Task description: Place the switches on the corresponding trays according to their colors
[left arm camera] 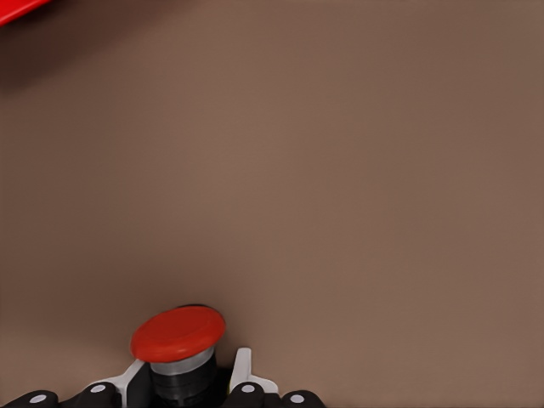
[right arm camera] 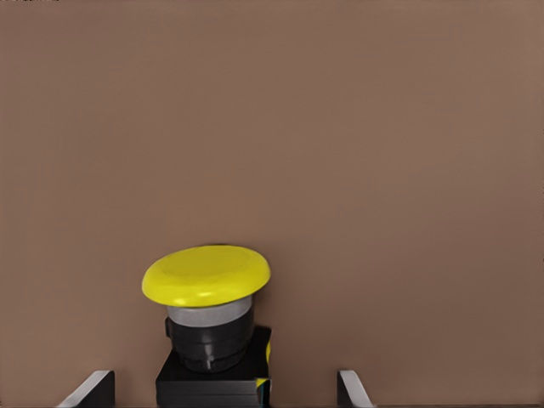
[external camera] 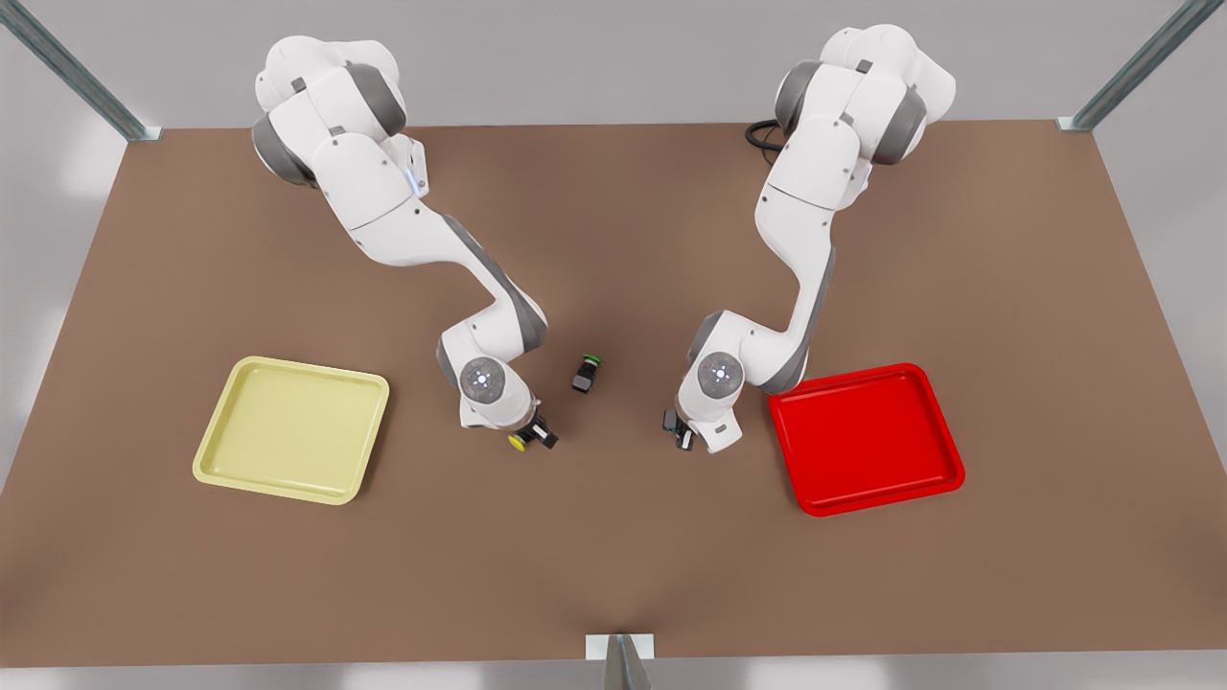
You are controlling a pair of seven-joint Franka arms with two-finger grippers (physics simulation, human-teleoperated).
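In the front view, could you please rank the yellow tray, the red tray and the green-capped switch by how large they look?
1-2. yellow tray and red tray: they look about alike, so I won't rank them.
3. green-capped switch: far smaller, lying on the table between the two arms.

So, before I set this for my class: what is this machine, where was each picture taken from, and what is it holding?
These are simulator renders of two white robot arms over a brown table. The front view looks down on the whole scene; the other two pictures come from cameras on the arms' wrists.

On the table lie a pale yellow tray, a red tray and, between the arms, a green-capped switch.

The left tool, beside the red tray, has its fingers closed against the red switch. The right tool, nearer the yellow tray, stands open around the yellow switch, fingers apart from it.
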